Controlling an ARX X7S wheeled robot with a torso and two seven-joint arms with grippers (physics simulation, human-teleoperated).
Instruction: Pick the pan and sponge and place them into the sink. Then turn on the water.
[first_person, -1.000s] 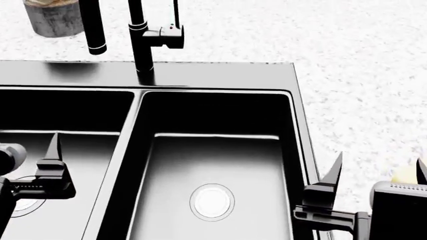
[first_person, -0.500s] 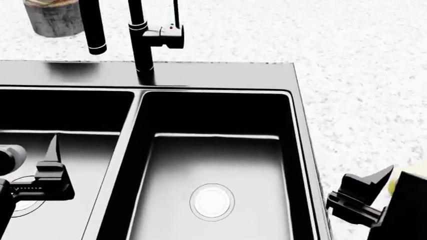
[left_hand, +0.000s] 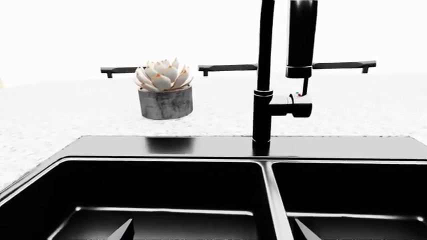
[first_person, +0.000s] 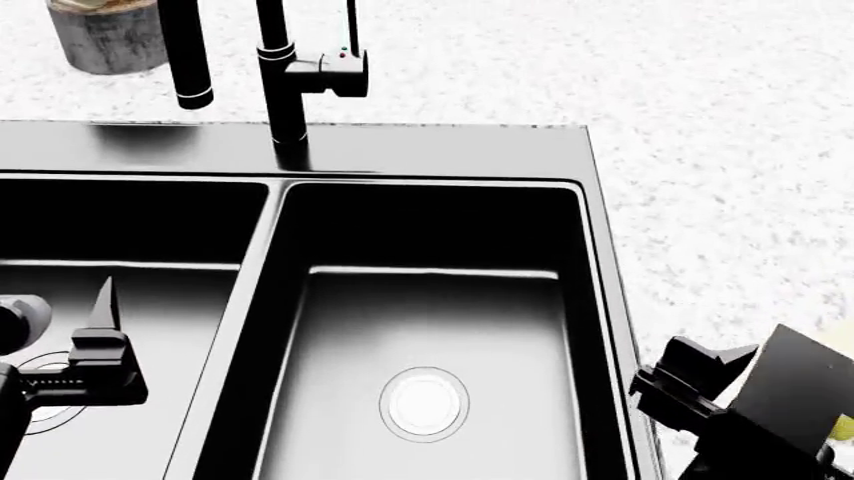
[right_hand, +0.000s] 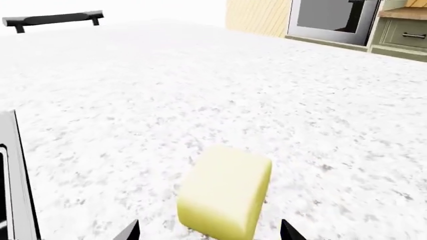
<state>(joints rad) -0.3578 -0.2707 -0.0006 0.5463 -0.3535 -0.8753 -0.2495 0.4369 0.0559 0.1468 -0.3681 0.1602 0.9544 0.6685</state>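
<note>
The black double-basin sink (first_person: 441, 155) fills the head view, with a silver drain (first_person: 423, 403) in its right basin and the tall black tap (first_person: 280, 90) behind the divider. No water shows at the spout. My left gripper (first_person: 80, 345) hangs open above the left basin; in the left wrist view its fingertips (left_hand: 127, 231) frame the left basin's far wall and the divider. My right gripper (right_hand: 210, 232) is open over the counter to the right of the sink, its fingertips on either side of the pale-yellow sponge (right_hand: 223, 192). The pan is out of view.
A white speckled counter (first_person: 721, 150) surrounds the sink. A succulent in a grey pot (left_hand: 165, 90) stands behind the left basin. The sink's rim (right_hand: 13, 175) lies close beside the sponge. Wooden cabinets and an oven (right_hand: 333, 20) stand far off.
My right gripper has swung away from the sink's right edge, turning out over the counter towards the sponge. The left gripper has barely moved.
</note>
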